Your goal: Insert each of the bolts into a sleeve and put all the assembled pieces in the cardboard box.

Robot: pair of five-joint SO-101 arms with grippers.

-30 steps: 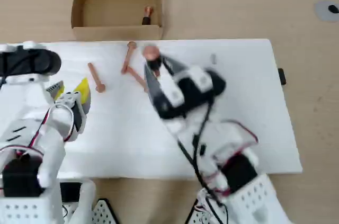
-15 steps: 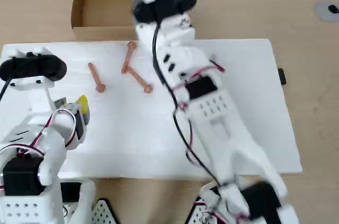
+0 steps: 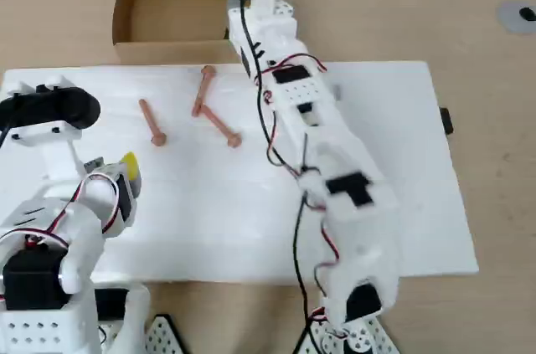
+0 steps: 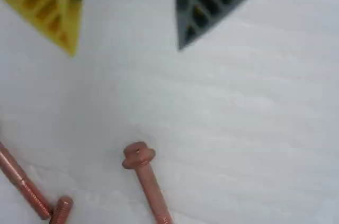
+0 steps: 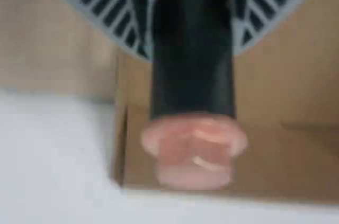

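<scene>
The right gripper (image 5: 190, 17) pinches a sleeved bolt (image 5: 193, 97), the cardboard box (image 5: 286, 166) just beneath it; letting go looks next.

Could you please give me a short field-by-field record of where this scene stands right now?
Right gripper: shut on the assembled piece, at the cardboard box
Assembled piece: black sleeve with bolt head showing, not yet released
Left gripper: open, above the white board
Loose bolts: three, lying bare on the board
</scene>
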